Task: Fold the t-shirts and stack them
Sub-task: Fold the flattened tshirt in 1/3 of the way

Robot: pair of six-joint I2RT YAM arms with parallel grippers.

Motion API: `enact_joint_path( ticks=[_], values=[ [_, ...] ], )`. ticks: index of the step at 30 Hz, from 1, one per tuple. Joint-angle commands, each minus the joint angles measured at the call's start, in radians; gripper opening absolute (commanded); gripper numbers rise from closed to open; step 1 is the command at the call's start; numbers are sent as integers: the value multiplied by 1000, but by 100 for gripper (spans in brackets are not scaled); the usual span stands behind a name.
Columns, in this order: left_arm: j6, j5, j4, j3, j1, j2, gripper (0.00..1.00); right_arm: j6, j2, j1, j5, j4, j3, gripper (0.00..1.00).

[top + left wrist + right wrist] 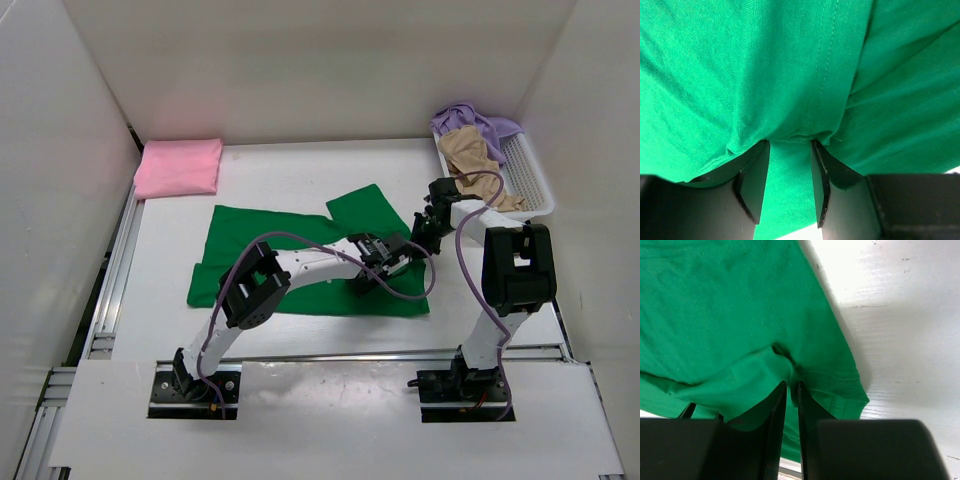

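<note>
On the white table (280,175) the dark green soft cloth t-shirt (290,270) lies spread flat at the centre. A pink folded cloth shirt (180,167) sits at ten o'clock, and a white plastic mesh basket (535,190) of unfolded shirts at two o'clock. The fold of the green one looks to be in hand: the left gripper (790,145) is part open over its body and the right gripper (791,385) is nipped shut on its hem at three o'clock. Next, the left should probably close on it, then both lift together and carry that side towards nine o'clock.

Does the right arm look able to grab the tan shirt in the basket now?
Probably not yet: the right gripper is shut on the green shirt. The tan shirt lies near, with nothing between.
</note>
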Motion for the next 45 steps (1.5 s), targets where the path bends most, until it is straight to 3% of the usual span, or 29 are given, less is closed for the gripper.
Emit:
enact_joint_path(
  ticks=[1,9,19,23,31,34,37,45],
  values=[
    [-4,0,9,36,-13,-8,50,-2,-24,1,2,10,-6,19],
    [-4,98,-11,104,-13,-94,49,-12,-33,1,2,10,-6,19],
    [-4,64,-47,70,-13,3,49,-12,-33,1,11,10,-6,19],
    [-4,38,-47,70,-13,12,44,-12,-33,1,11,10,-6,18],
    [-4,114,-47,114,-2,55,42,-12,-33,1,11,10,-6,18],
    [-4,124,-47,124,7,64,33,-12,-33,1,11,1,-6,16],
    [-4,104,-47,133,25,55,18,-12,-33,1,20,1,-6,9],
    [-4,85,-102,142,34,3,17,-12,-55,1,30,-22,23,3]
  ],
)
